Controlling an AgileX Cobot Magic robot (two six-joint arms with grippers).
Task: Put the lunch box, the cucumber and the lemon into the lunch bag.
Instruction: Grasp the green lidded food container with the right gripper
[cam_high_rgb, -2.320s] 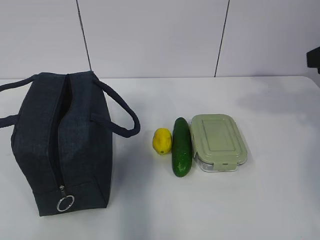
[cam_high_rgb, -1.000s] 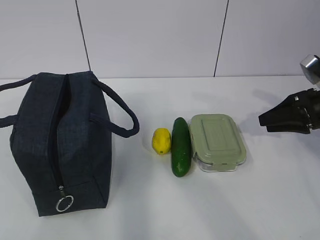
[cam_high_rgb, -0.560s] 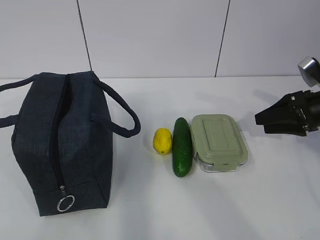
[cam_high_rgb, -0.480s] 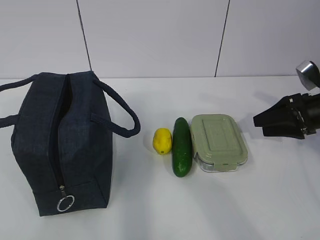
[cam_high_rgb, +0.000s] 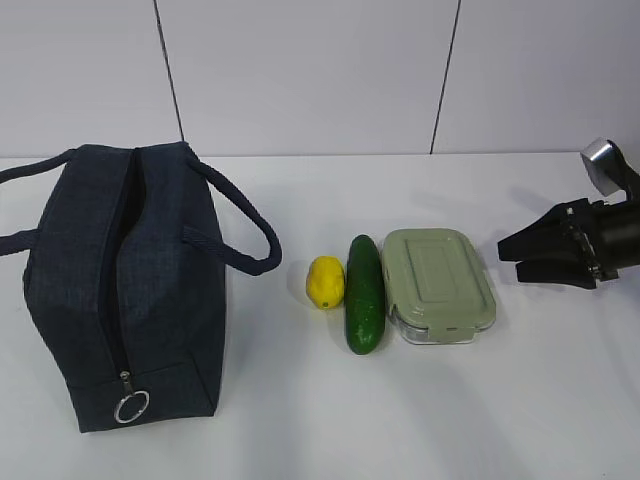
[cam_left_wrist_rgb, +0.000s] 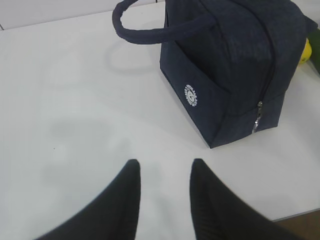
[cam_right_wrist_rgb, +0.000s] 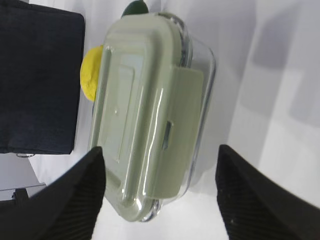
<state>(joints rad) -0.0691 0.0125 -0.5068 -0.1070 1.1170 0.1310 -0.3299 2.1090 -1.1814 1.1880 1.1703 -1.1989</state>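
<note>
From where I stand, the nearest thing is the lunch bag (cam_high_rgb: 125, 285), sitting well to the left of the lunch box (cam_high_rgb: 437, 284) with its zipper running toward me and the ring pull (cam_high_rgb: 130, 407) hanging at the near end; the zipper looks open along the top, so the bag is ready to take something. The lunch box is my landmark: the cucumber (cam_high_rgb: 364, 293) lies right against its left side, and the lemon (cam_high_rgb: 324, 281) rests just left of the cucumber, nearly touching it. All three lie on the table (cam_high_rgb: 320, 420), outside the bag. What has changed is on the box's right: the right gripper (cam_high_rgb: 512, 257), barely in view a couple of seconds ago, has come in from the edge and now hangs near the box's right side, not touching it. Its fingers have spread wider during the last second and stand apart, empty, and in the wrist view the box sits squarely between them. To my eye that means the box is the first thing it is going for. The left gripper (cam_left_wrist_rgb: 165, 170) hovers over bare table on the far side of the bag from the box, fingers partly apart and holding nothing.
</note>
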